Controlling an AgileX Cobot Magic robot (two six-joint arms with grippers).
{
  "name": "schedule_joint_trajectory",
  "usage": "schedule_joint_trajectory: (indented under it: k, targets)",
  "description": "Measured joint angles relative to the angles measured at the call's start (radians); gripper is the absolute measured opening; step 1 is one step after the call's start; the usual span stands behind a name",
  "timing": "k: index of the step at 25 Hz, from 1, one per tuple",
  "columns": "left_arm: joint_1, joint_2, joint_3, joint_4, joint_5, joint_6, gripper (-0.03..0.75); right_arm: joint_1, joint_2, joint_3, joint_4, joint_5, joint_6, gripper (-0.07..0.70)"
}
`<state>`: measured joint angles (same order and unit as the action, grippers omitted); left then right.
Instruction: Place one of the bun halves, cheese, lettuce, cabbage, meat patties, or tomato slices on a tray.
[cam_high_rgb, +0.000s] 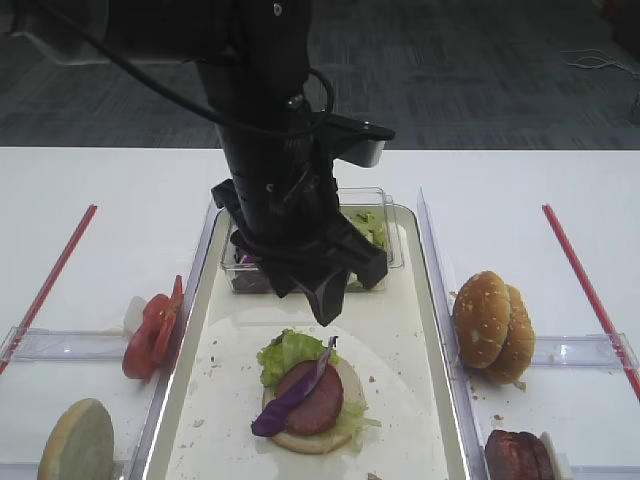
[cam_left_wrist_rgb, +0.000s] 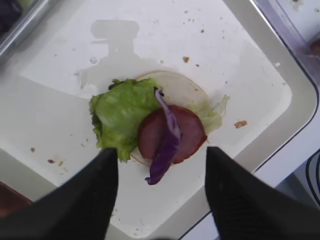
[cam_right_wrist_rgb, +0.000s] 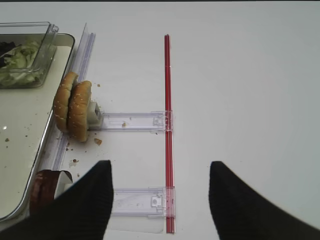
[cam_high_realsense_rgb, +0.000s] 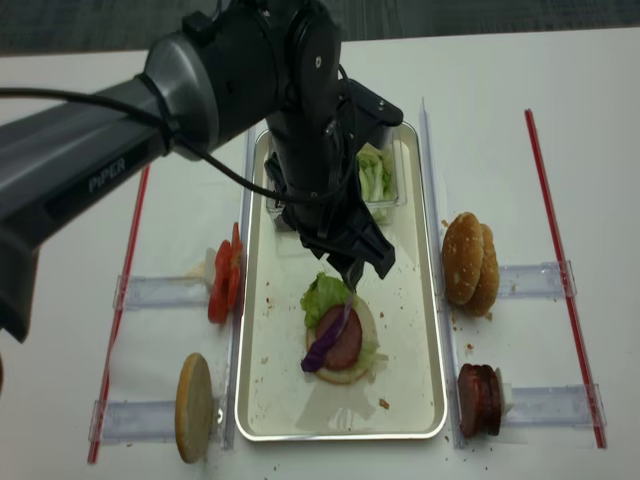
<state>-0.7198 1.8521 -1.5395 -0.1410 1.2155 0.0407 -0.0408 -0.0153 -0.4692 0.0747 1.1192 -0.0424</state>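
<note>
One white bench (cam_high_rgb: 520, 180) under everything, two red strips (cam_high_realsense_rgb: 560, 250) along its outer sides. On it, a long cream tray (cam_high_realsense_rgb: 415, 390) with shiny rim, lying lengthwise in the middle. Over the tray's middle, the left arm (cam_high_realsense_rgb: 300, 120), black and bulky, reaching down from the far left. Left gripper (cam_left_wrist_rgb: 160, 200) well above the stack, fingers (cam_left_wrist_rgb: 90, 195) spread wide, holding nothing. Right gripper (cam_right_wrist_rgb: 160, 200) facing bare bench beside the right red strip, fingers (cam_right_wrist_rgb: 85, 205) likewise wide apart and empty.

At the tray's far end, a clear box (cam_high_realsense_rgb: 385, 180) with green and purple leaves inside, partly hidden by the arm. On the tray's near half, a stack: bun half (cam_left_wrist_rgb: 182, 87) lying flat at the bottom, lettuce (cam_left_wrist_rgb: 117, 112) over its left part, patty (cam_left_wrist_rgb: 192, 130) on top, purple cabbage (cam_left_wrist_rgb: 167, 150) strip draped across the patty and hanging past its edge.

Right of the tray, two bun halves (cam_high_rgb: 492, 325) standing on edge in a clear holder (cam_right_wrist_rgb: 135, 121); nearer, more patties (cam_high_realsense_rgb: 478, 400) upright in a second holder. Left of the tray, tomato slices (cam_high_rgb: 152, 330) standing on edge, and nearer, a single bun half (cam_high_rgb: 75, 440) upright, pale face showing.

Small crumbs (cam_left_wrist_rgb: 240, 123) scattered across the tray and the bench by the buns.
</note>
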Motion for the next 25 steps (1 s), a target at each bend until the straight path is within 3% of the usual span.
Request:
schedule_joint_trajectory:
  k: [10, 25]
  targets:
    - [0.066, 0.0, -0.002, 0.002, 0.004, -0.006, 0.398, 0.0, 0.0, 0.0, 0.0, 0.0, 0.0, 0.432]
    - [0.373, 0.0, -0.002, 0.03, 0.004, -0.004, 0.398, 0.0, 0.0, 0.0, 0.0, 0.0, 0.0, 0.432]
